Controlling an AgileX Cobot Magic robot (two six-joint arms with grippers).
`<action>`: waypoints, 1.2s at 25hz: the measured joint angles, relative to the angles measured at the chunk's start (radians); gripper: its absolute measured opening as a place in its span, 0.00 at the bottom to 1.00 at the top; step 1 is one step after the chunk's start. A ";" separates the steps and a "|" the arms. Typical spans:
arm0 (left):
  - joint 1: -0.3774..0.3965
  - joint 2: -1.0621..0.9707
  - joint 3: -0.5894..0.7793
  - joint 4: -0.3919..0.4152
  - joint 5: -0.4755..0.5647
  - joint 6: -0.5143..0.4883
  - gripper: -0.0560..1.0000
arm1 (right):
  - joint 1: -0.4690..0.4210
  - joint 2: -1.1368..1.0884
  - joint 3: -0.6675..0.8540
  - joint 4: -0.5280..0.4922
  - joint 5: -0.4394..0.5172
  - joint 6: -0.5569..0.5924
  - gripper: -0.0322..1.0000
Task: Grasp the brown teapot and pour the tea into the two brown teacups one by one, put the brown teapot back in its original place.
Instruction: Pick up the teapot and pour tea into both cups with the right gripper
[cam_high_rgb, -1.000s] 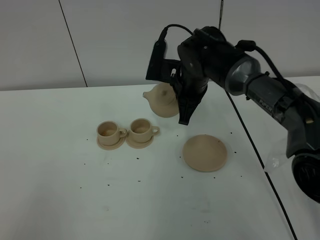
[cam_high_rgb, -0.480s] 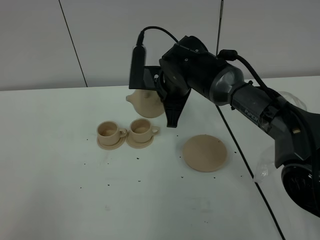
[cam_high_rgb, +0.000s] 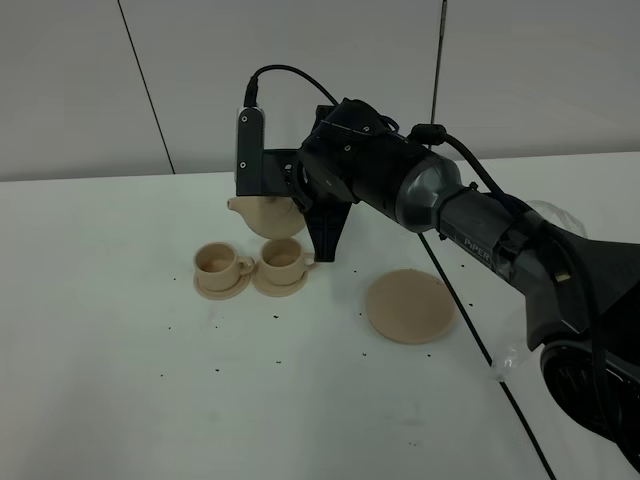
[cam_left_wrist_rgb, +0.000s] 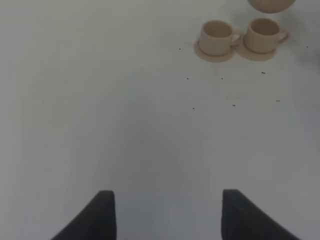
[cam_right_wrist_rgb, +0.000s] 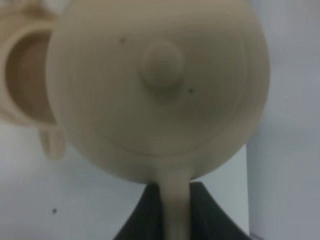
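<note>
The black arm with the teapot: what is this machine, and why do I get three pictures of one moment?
It is a robot with two arms, each ending in a pincer. One picture comes from a camera mounted high, looking down on the white table. The other two come from small cameras on the arms' wrists. The right pincer is shut on the loop handle of the beige teapot and holds it in the air close by the two cups, each on its own small saucer. The wide saucer lies bare, off to the right in the high view. The left pincer is open and holds nothing; its camera shows the cups across the table.
</note>
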 joint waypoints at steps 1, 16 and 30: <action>0.000 0.000 0.000 0.000 0.000 0.000 0.56 | 0.001 0.000 0.000 -0.001 -0.009 0.000 0.12; 0.000 0.000 0.000 0.000 0.000 -0.001 0.56 | 0.038 0.029 0.000 -0.109 -0.066 -0.002 0.12; 0.000 0.000 0.000 0.000 0.000 -0.001 0.56 | 0.052 0.029 0.000 -0.186 -0.085 -0.022 0.12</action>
